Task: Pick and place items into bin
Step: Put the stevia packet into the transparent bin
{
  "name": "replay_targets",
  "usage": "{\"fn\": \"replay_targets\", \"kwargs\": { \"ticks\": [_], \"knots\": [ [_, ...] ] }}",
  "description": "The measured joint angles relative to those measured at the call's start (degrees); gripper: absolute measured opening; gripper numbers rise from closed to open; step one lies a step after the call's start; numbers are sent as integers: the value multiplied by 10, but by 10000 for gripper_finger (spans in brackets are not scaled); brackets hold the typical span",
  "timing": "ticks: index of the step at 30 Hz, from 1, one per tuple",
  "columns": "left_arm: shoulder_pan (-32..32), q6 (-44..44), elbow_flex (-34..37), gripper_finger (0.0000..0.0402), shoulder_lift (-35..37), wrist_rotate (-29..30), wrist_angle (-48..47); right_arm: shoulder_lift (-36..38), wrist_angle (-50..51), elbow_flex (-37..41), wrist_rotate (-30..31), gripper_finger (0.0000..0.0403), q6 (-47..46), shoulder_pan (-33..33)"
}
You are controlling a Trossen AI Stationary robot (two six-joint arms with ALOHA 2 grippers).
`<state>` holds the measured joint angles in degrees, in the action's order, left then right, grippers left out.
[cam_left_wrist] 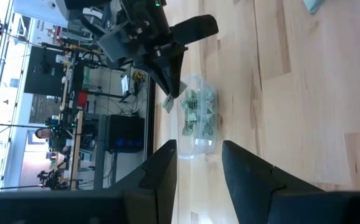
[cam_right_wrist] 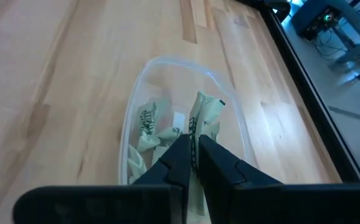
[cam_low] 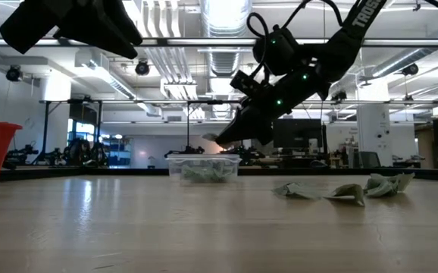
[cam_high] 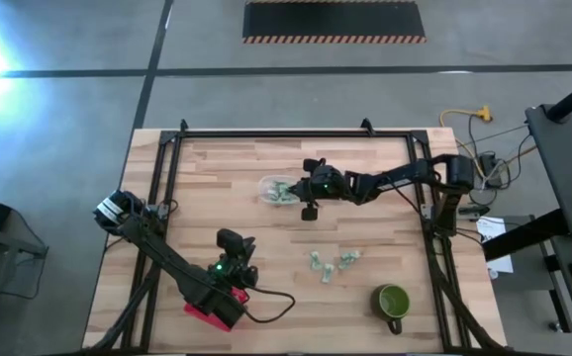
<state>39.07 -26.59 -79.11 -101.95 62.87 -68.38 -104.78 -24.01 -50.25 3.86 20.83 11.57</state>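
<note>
Table (cam_high: 237,188): pale wood planks, smooth, dark frame round it.
Bin (cam_right_wrist: 144,81): clear plastic tub with rounded corners, holding several crumpled green-and-white items (cam_right_wrist: 147,138).
Right gripper (cam_right_wrist: 192,144): above the bin, fingers nearly together, pinching one wrapped piece (cam_right_wrist: 206,111).
Left gripper (cam_left_wrist: 198,163): near the table's front, fingers spread, nothing between them.
Loose items (cam_high: 331,262): on bare wood, well apart from the bin.

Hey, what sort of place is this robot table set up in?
Probably an industrial lab or workshop. The pale wooden table stands on a grey concrete floor with a black hazard-striped mat, exposed ceiling ducts and strip lights hang overhead, and more workstations with monitors fill the room behind.
</note>
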Motion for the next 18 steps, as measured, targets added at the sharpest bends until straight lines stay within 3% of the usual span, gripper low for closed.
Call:
{"fn": "replay_targets", "kwargs": {
  "ticks": [11, 18],
  "knots": [
    [0, 0, 0, 111, 0, 0, 0, 2, 3, 2, 2, 126, -8, 3],
    [0, -1, 0, 111, 0, 0, 5, 71, 136, -1, 4, 155, 10, -15]
  ]
}}
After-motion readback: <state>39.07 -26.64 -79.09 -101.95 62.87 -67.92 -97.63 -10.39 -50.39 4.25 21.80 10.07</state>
